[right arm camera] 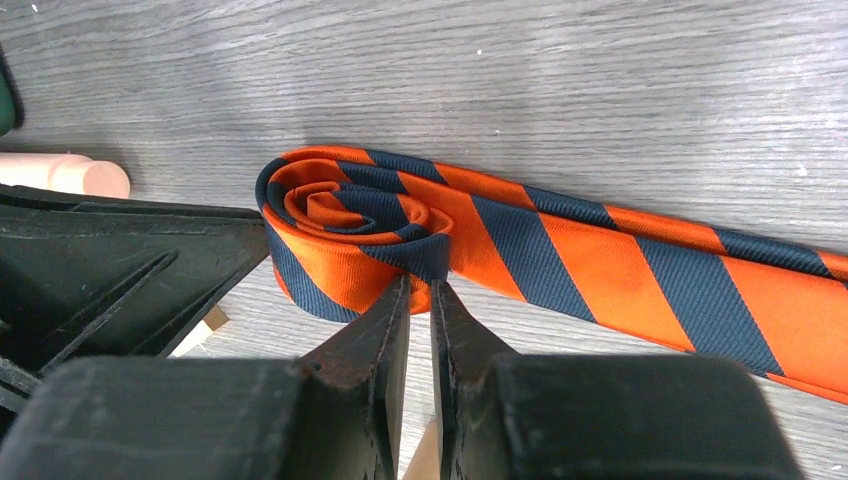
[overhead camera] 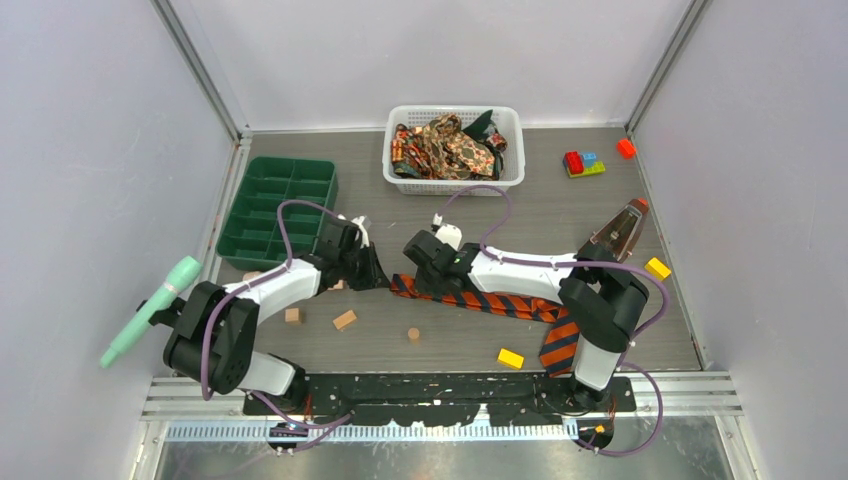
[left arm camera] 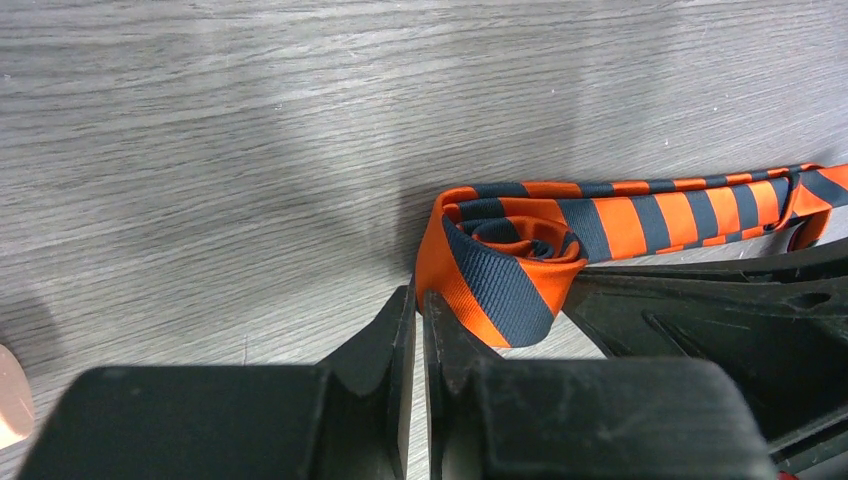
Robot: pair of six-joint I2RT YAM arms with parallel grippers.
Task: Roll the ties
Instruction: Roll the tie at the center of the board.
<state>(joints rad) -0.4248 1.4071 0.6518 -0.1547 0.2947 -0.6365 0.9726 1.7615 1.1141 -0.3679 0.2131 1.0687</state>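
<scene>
The striped tie (right arm camera: 560, 250) lies flat across the middle of the table (overhead camera: 560, 215). Its narrow end is wound into a small roll (left arm camera: 510, 265) left of centre, and its wide end trails toward the near edge at the right, under the right arm. Both grippers crowd that roll from opposite sides, which looks like the point of the arrangement — one to keep the coil tight, the other to turn it along the strip. The right gripper (right arm camera: 420, 290) has its jaws drawn almost together and appears to nip the outer wrap at the roll's side, which would stop the coil springing loose. The left gripper (left arm camera: 420, 305) is closed to a slit with the roll's edge between its jaws. Only a few turns are made, so by my judgement most of the length is yet to be wound. A wooden peg (right arm camera: 65, 172) lies near the roll, and wooden blocks (overhead camera: 345, 320) and a yellow block (overhead camera: 511, 358) sit toward the near edge — the yellow one is close to the wide end and could snag it. The other ties (overhead camera: 445, 145) are heaped in the basket (overhead camera: 452, 185) at the far edge, and a green tray (overhead camera: 262, 215) stands by the far left corner, both well apart.
</scene>
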